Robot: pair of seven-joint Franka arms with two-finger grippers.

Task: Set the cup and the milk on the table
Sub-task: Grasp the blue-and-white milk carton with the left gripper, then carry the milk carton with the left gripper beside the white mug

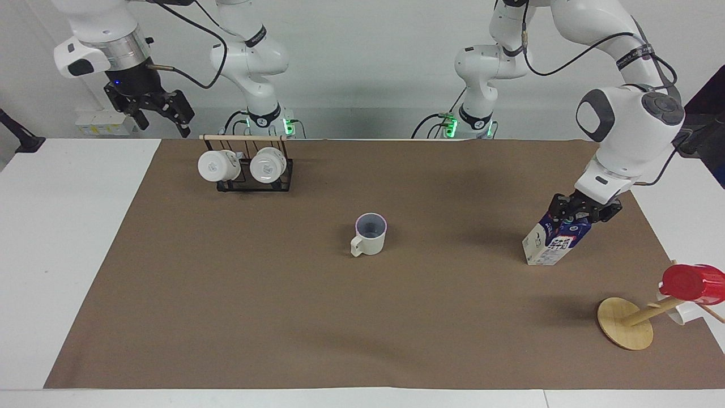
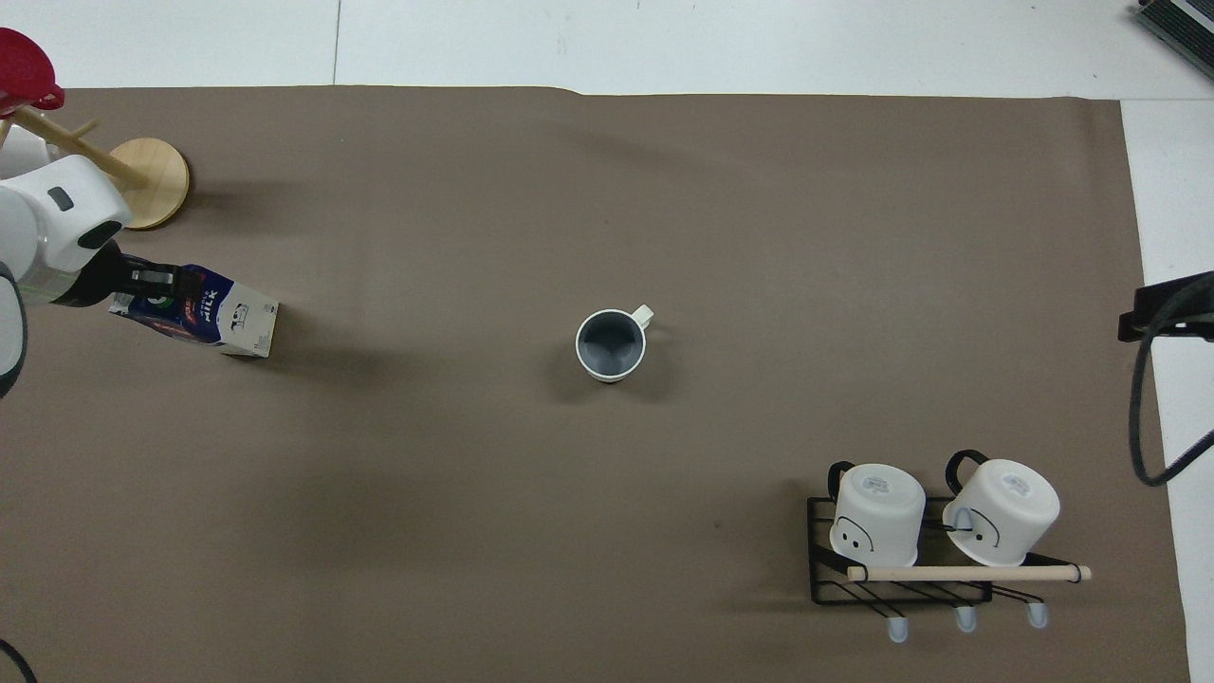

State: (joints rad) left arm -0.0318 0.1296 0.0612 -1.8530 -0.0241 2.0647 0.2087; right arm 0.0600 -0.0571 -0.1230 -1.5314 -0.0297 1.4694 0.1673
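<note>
Left arm: enters at the upper right of the facing view, elbow high, forearm angled down toward the right edge of the frame. Left gripper (image 1: 580, 212) sits at the gabled top of the milk (image 1: 552, 241), fingers drawn in on either side of the dark blue upper part; it looks clamped on the carton, though the contact itself is hard to make out. In the overhead view the same gripper (image 2: 142, 280) shows at the left edge, covering the carton's top.

Milk: carton upright, its base on the brown mat (image 1: 283, 294). Middle right of the facing view; middle left of the overhead view (image 2: 218, 318).

Cup (image 1: 370, 234): upright at the centre of the mat, mouth up, handle pointing to the lower left in the facing view. Nothing touches it. Centre of the overhead view (image 2: 612, 343).

Right arm: waits at the upper left of the facing view, wrist pointing down. Right gripper (image 1: 161, 116) hangs in the air above the upper-left edge of the white surface, fingers spread, holding nothing.

Other items: black wire rack (image 1: 255, 182) with a wooden bar, upper left of the mat, carrying two white mugs (image 1: 215, 165) on their sides. Wooden stand (image 1: 626, 323) at the lower right, upright, with a red cup (image 1: 691, 283) on its peg.
</note>
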